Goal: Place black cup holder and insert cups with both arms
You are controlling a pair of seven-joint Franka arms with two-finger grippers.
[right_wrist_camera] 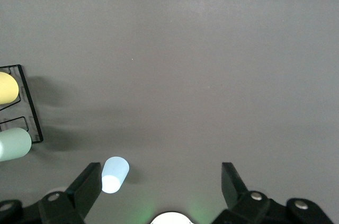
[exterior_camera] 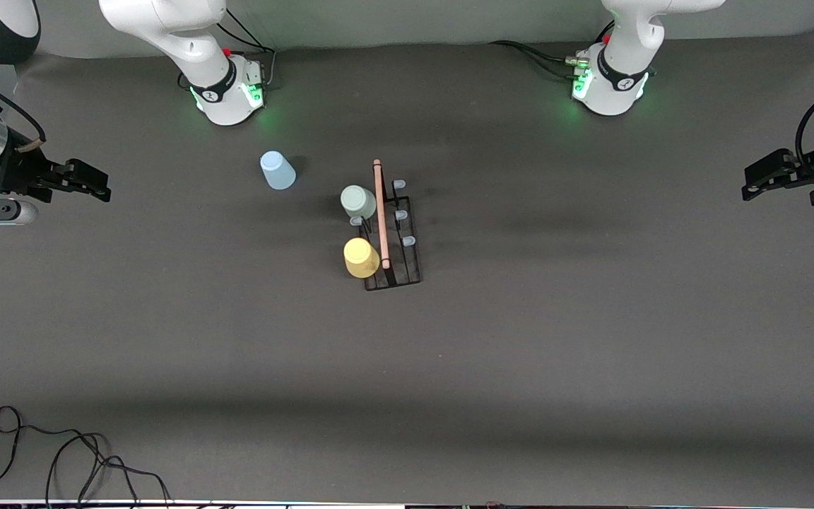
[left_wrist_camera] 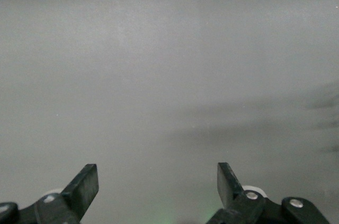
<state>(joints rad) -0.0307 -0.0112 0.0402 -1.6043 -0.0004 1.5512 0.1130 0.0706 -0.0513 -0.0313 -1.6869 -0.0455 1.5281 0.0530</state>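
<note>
The black cup holder (exterior_camera: 388, 274) stands mid-table with its wooden rod handle (exterior_camera: 381, 212) on top. The grey-green cup (exterior_camera: 358, 202) and the yellow cup (exterior_camera: 362, 257) sit on pegs on its side toward the right arm's end. The light blue cup (exterior_camera: 278, 170) stands upside down on the table, apart from the holder, nearer the right arm's base. My right gripper (exterior_camera: 89, 185) is open and empty over the right arm's end of the table; its wrist view shows its fingers apart (right_wrist_camera: 161, 181), the blue cup (right_wrist_camera: 115, 174) and the holder's edge (right_wrist_camera: 26, 102). My left gripper (exterior_camera: 757, 185) is open and empty over the left arm's end, above bare table (left_wrist_camera: 158, 181).
The arm bases (exterior_camera: 227, 92) (exterior_camera: 608, 85) stand along the table's back edge. Loose black cables (exterior_camera: 61, 459) lie at the front corner toward the right arm's end. Several pegs (exterior_camera: 401, 214) on the holder's side toward the left arm are bare.
</note>
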